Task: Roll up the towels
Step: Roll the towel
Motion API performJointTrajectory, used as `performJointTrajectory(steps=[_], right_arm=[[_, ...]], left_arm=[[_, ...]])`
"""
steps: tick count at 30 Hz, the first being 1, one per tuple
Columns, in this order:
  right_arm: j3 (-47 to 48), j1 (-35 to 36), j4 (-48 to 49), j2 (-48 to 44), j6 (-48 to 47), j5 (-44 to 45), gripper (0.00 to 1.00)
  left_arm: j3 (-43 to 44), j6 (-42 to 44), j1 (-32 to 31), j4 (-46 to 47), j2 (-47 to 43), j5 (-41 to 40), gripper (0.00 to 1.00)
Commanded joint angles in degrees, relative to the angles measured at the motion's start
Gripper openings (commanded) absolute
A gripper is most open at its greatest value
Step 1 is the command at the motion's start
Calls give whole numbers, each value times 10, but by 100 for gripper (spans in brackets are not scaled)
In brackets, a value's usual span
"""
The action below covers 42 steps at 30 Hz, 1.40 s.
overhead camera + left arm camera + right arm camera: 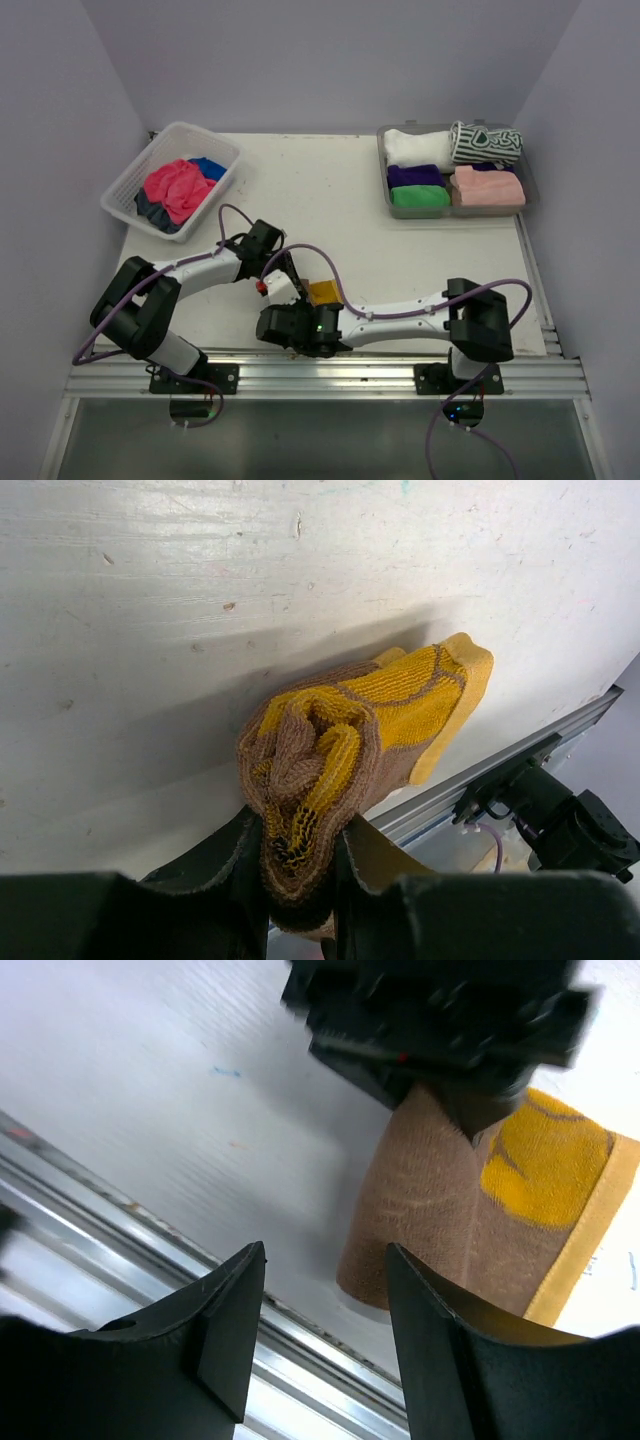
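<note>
A yellow-and-brown towel (330,750) is rolled into a thick bundle at the near edge of the table. My left gripper (300,865) is shut on the end of this roll. In the top view the towel (324,293) peeks out between the two wrists. My right gripper (325,1290) is open and empty, just beside the roll's brown side (440,1230), not touching it. Loose pink (175,187), blue (208,167) and dark towels lie in the basket. Rolled white (415,148), striped (487,144), purple (415,175), green (420,196) and pink (488,187) towels fill the tray.
The white lattice basket (123,182) stands at the back left. The grey tray (528,180) stands at the back right. The metal rail (330,375) runs along the near table edge, close under both grippers. Purple cables loop around both arms.
</note>
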Motion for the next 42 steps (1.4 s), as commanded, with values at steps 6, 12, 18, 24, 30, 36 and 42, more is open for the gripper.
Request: performJointTrajectory(steps=[6, 12, 18, 24, 30, 36, 42], right_arm=[[81, 29, -131, 109, -12, 161, 55], [130, 40, -229, 169, 53, 253, 54], [148, 45, -253, 190, 68, 277, 56], [154, 72, -252, 154, 57, 310, 55], [160, 75, -248, 169, 43, 313, 64], [157, 68, -239, 206, 52, 293, 65], [136, 39, -225, 216, 72, 273, 42]], left_arm=[[15, -3, -2, -14, -3, -8, 20], [11, -9, -2, -18, -10, -13, 20], [10, -11, -2, -17, -9, -13, 20], [10, -12, -2, -17, -2, -13, 20], [11, -12, -2, -16, -2, -11, 20], [10, -12, -2, -20, -7, -14, 20], [3, -18, -2, -22, -18, -16, 21]])
